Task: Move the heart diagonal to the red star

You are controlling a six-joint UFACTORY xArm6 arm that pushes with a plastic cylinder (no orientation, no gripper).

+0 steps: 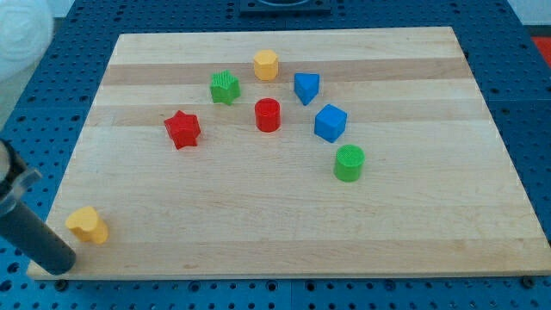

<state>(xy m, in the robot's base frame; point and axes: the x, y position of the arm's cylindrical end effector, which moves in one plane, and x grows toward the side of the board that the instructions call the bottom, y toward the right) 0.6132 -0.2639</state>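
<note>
heart (88,225) lies at the board's (284,232) bottom-left corner, my tip (60,266) just left-below, star (182,129) well above.

A pale wooden worktop (284,224) with lengthwise grain bands fills the view. Around it lies a blue perforated base (525,86) with rows of holes. Light is even, shadows soft.

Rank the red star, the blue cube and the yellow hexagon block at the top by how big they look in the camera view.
1. red star and blue cube: look about alike, too close to rank.
2. yellow hexagon block: looks smallest, though it sits farther up the board, so distance may account for it.
</note>
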